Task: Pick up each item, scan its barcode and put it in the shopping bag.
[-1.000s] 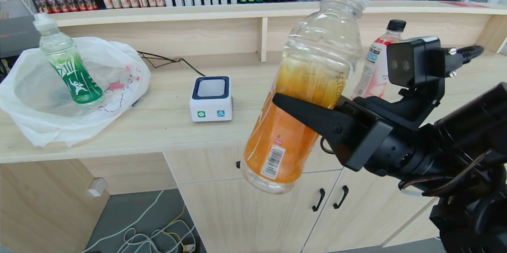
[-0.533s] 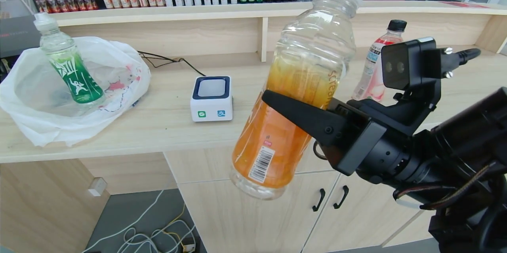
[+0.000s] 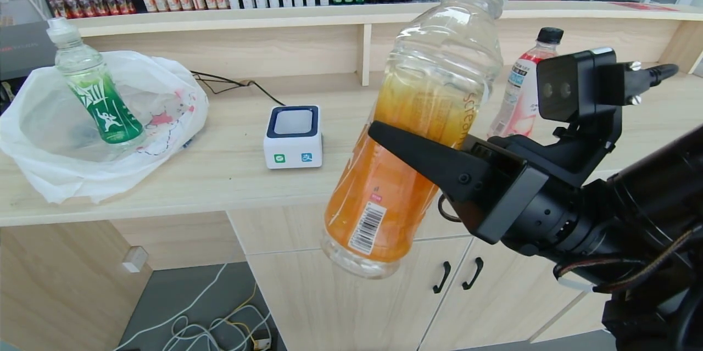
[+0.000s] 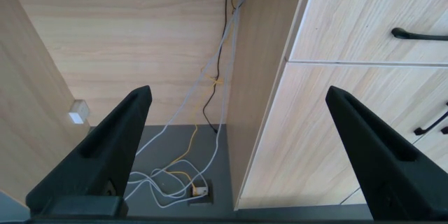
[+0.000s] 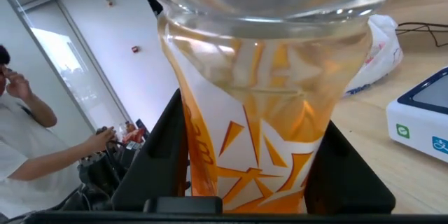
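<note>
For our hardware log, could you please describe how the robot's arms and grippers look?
The right gripper and left gripper are matte black with long, tapering jaws. The right arm is black and cylindrical, carrying a boxy two-lens camera and dark cables.

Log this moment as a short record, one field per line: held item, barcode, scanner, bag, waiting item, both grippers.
held item: orange drink bottle, tilted in the air, cap end uppermost
barcode: barcode low on that bottle, facing the head camera
scanner: scanner, a white cube on the counter, apart from the bottle
bag: shopping bag on the counter, green bottle inside
waiting item: pink bottle upright on the counter
right gripper: shut on the orange drink bottle
left gripper: open, empty, facing the cabinet fronts
</note>
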### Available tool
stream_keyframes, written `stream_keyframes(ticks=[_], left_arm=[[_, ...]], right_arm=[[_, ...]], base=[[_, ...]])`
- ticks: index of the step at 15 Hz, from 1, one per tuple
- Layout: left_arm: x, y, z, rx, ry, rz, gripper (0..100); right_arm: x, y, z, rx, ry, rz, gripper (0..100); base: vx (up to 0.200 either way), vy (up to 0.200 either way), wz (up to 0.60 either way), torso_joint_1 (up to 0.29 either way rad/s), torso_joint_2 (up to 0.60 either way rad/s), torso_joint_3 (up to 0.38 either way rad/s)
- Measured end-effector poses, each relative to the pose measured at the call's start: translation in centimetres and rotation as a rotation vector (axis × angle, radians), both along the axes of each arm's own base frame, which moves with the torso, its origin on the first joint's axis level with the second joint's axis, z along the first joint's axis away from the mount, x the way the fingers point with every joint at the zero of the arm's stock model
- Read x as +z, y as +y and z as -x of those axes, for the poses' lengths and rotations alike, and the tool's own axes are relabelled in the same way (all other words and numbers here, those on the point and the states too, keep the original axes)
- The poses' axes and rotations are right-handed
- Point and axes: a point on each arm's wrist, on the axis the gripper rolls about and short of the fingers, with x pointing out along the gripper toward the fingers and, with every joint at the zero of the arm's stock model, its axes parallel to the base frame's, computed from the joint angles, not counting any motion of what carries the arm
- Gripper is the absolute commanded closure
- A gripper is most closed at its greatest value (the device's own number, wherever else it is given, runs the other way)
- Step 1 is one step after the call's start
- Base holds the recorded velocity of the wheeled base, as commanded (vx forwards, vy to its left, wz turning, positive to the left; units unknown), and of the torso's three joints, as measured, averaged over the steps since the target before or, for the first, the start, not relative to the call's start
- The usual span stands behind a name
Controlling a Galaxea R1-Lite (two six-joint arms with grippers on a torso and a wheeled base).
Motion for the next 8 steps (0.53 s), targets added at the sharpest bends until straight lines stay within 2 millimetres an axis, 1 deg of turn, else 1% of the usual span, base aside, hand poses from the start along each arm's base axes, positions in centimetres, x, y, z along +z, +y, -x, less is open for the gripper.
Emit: stream_keyframes(ticks=[4,8], left_arm=[[0.00,0.00,0.00,0.000,0.000,-0.001,0],[0.00,0.00,0.00,0.000,0.000,0.000,0]], right_arm=[[0.02,-0.22,0.13,-0.013,-0.016,0.005,100],[0.00,-0.60,0.20,-0.072,-0.077,0.018,100]], base=[[0.000,0.000,0.00,0.000,0.00,0.000],[0.000,0.000,0.00,0.000,0.00,0.000]])
